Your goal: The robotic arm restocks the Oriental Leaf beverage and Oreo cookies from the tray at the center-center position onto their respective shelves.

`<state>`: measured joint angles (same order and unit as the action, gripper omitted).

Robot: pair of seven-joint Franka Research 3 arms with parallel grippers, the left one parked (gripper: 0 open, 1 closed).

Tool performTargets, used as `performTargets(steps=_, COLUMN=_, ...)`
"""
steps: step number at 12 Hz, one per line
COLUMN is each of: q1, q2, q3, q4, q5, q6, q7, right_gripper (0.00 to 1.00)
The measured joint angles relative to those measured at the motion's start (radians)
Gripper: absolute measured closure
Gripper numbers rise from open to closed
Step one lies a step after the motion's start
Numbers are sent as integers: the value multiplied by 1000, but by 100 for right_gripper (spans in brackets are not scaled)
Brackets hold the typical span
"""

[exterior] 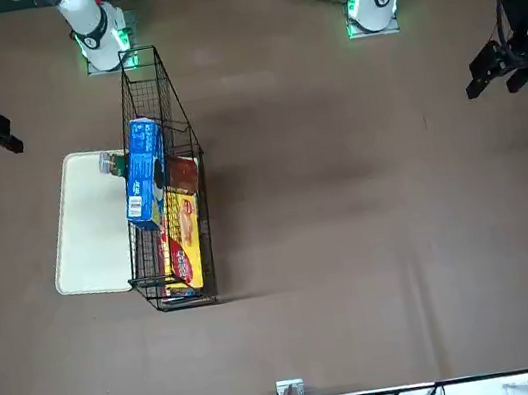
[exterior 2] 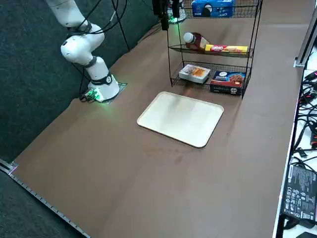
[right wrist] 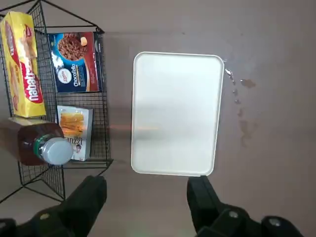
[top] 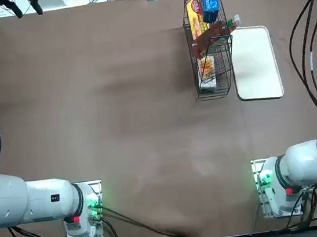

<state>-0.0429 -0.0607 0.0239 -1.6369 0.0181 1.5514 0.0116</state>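
Observation:
The white tray [right wrist: 175,113] lies bare on the brown table beside the wire rack [exterior 2: 250,54]. The Oriental Leaf bottle [exterior 2: 195,40] rests on its side on the rack's middle tier, with its white cap [right wrist: 55,150] towards the tray. On the top tier lies the blue Oreo packet [exterior: 143,172]. My right gripper [right wrist: 147,195] hangs high above the table near the tray's end, apart from everything. It is open, with nothing between its black fingers [right wrist: 91,197].
A yellow-and-red box [right wrist: 22,64] shares the middle tier with the bottle. A blue-and-red cookie box [right wrist: 74,61] and a small packet [right wrist: 74,131] sit on the bottom tier. Black cables [top: 307,46] trail along the table's right edge.

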Motion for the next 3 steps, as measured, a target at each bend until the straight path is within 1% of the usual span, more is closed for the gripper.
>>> performTargets(steps=3, q1=25, q2=-32, q3=3, q4=-42, q5=-6, q6=21, q7=4, right_gripper=0)
